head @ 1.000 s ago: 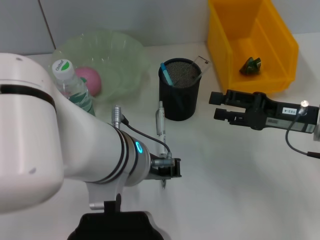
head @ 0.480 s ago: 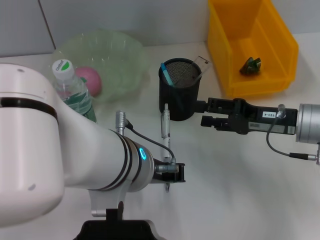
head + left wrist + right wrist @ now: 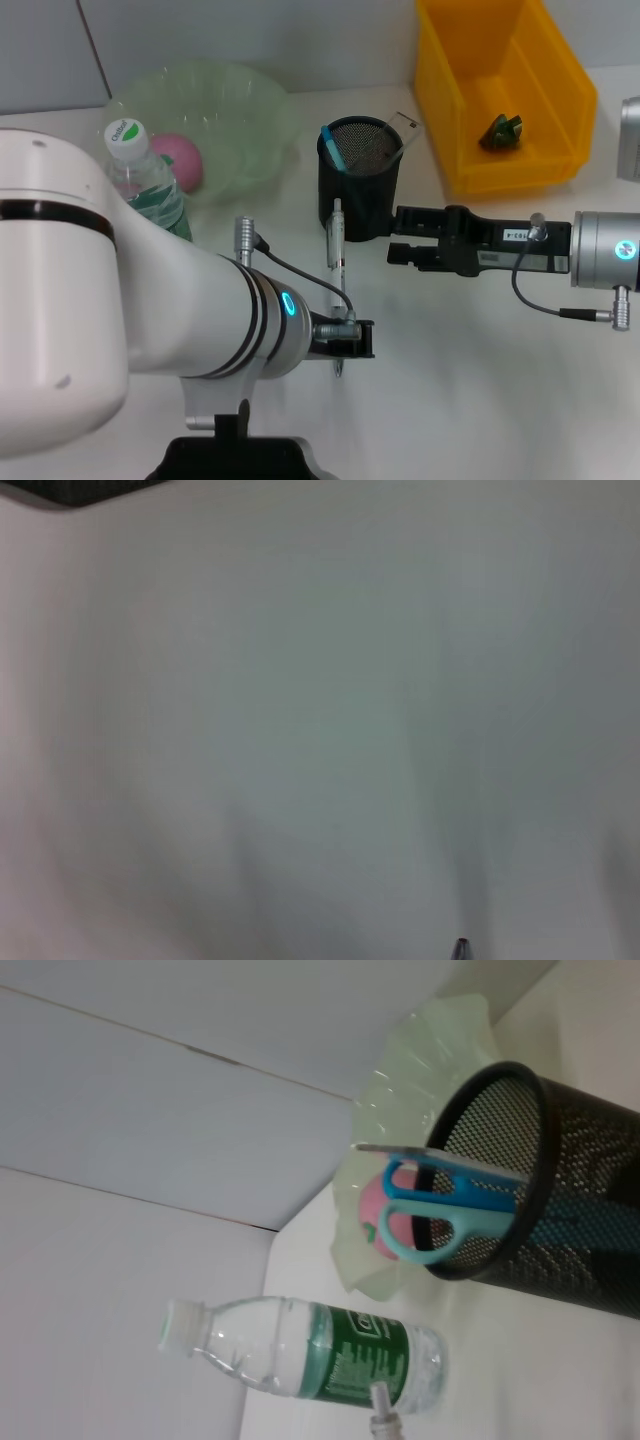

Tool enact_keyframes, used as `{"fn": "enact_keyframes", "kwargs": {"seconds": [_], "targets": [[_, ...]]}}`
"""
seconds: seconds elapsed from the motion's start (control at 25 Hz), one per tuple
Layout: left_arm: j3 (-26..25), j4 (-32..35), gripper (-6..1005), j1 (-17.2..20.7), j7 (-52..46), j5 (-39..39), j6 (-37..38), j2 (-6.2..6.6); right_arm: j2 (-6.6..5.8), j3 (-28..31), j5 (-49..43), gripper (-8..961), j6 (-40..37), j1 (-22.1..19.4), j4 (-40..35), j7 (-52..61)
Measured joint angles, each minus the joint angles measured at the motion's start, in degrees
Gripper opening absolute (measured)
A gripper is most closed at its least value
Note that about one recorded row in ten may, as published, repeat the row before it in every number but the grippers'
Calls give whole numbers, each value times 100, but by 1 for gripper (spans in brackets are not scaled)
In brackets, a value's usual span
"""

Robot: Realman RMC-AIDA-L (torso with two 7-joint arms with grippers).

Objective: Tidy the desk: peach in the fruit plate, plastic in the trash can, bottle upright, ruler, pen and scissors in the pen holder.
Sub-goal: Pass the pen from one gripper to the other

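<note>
Your left end effector [image 3: 345,345] grips the slim clear-barrelled pen [image 3: 337,262] near its lower, tip end; the tip [image 3: 461,948] shows in the left wrist view just above the white desk [image 3: 470,390]. The pen's long axis runs from that end effector away from the robot, toward the black mesh pen holder [image 3: 360,178], and its far cap end lies against or just before the holder's near wall; which, I cannot tell. So the holder's mouth lies farther away and higher than the pen's upper end, and my judgement is that the pen needs lifting and turning upright before it goes in.

Your right end effector [image 3: 393,242] hangs beside the holder, on its right; it is open. Teal-handled scissors [image 3: 440,1210] already stand in the holder.
</note>
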Motion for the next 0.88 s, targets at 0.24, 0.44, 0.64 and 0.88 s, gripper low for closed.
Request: {"fn": "enact_keyframes", "kwargs": {"seconds": [0.24,0.44,0.64,0.88], "targets": [[7,9,125,0,-2,11,0,-2,-22,-29,-38,801,52,-16,10,63],[8,-8,125,0,-2,11,3,-2,-66,-30,-47,807,83,-47,16,112],[8,-23,125,0,1,11,5,-2,-147,-7,-47,813,92,-68,95,118],[8,-34,125,0,19,11,5,-2,-172,-24,-40,819,-2,-81,68,51]]}}
